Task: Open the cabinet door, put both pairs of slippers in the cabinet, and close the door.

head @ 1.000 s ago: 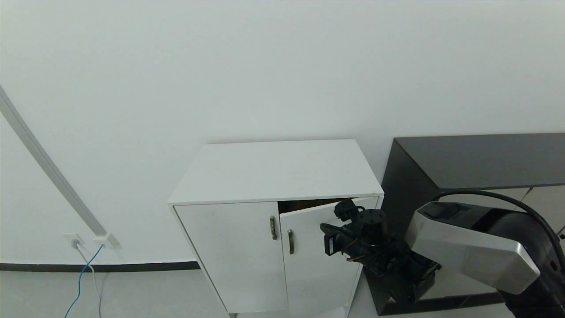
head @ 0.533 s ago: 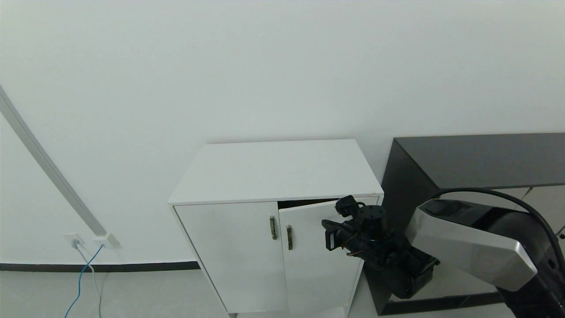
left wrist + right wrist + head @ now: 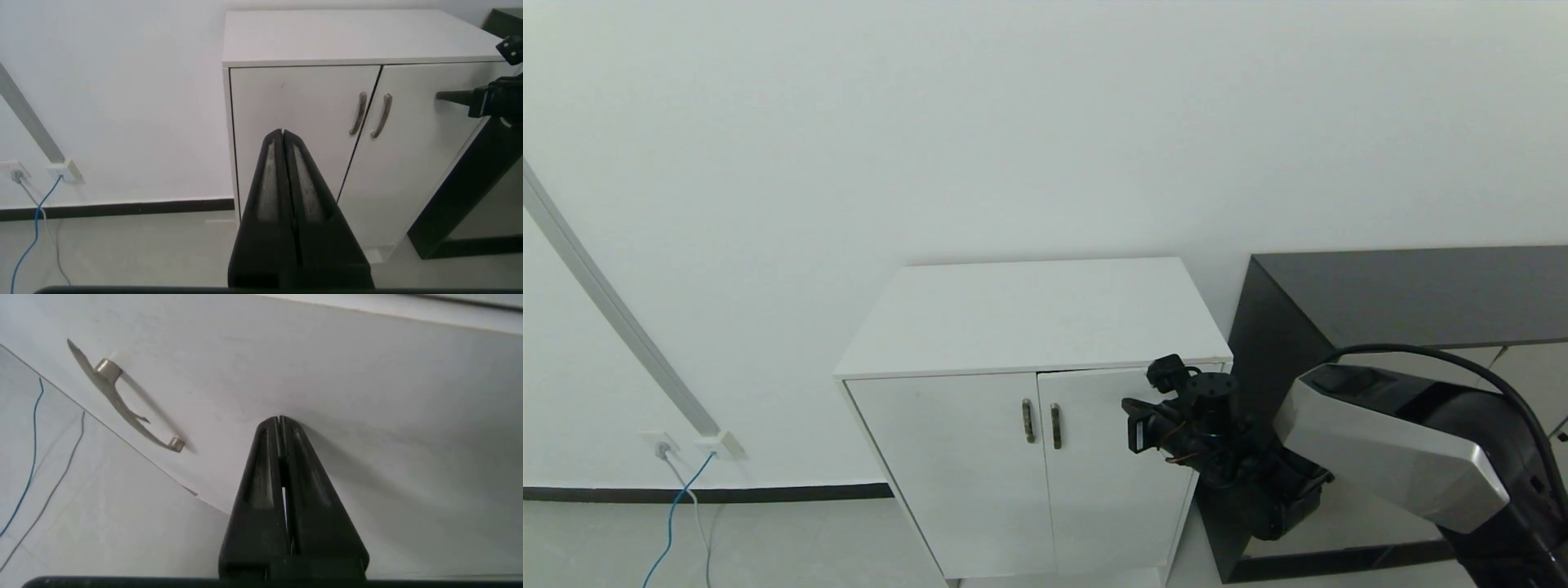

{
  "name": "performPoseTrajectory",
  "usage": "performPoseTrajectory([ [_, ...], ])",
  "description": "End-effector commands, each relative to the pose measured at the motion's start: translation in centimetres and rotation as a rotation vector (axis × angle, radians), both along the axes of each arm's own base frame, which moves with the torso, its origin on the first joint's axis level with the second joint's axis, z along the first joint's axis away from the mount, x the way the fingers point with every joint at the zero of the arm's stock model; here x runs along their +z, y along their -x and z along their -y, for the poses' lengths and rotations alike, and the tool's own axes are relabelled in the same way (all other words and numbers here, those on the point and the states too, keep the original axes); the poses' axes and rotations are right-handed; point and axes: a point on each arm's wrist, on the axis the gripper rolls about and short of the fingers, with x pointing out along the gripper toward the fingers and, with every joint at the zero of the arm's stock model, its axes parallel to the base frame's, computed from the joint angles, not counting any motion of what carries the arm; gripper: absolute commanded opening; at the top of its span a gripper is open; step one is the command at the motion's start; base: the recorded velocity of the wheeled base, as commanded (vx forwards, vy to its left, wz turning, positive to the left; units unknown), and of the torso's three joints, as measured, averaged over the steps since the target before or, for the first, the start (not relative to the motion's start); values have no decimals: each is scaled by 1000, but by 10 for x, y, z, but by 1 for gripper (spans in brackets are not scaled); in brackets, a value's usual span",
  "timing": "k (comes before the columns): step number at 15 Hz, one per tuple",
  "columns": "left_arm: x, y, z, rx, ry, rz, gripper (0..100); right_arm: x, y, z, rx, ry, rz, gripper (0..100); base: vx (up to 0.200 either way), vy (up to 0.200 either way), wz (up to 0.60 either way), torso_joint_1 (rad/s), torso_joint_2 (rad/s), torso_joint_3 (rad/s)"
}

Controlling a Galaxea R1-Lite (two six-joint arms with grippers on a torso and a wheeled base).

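A black sideboard (image 3: 1405, 294) stands against the white wall (image 3: 1013, 122). A grey conduit (image 3: 613, 314) slants down to two wall sockets (image 3: 690, 446). A blue cable (image 3: 674, 510) and a grey cable (image 3: 704, 535) hang from the sockets toward the floor (image 3: 768, 547).

No writing, number, label or sign can be read anywhere: the white cabinet (image 3: 1029, 318), the wall (image 3: 1013, 122) and the dark sideboard (image 3: 1405, 294) beside it show plain surfaces.

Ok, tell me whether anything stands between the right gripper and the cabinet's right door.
Nothing visible does. The right gripper, fingers shut, has its tip at the bare face of the right door, off to the side of its handle. Whether it touches the door cannot be told.
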Motion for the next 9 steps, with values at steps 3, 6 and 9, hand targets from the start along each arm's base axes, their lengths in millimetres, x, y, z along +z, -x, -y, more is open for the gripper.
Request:
performPoseTrajectory([
  [3,0,0,0,1,0,0,0,3,-5,1,-7,-2,3,0,0,0,0,0,0,0],
  [6,0,0,0,1,2,-2,0,4,-8,4,-16,-1,4,0,0,0,0,0,0,0],
  [9,0,0,0,1,2,-2,0,3,-8,4,-16,0,2,0,0,0,0,0,0,0],
])
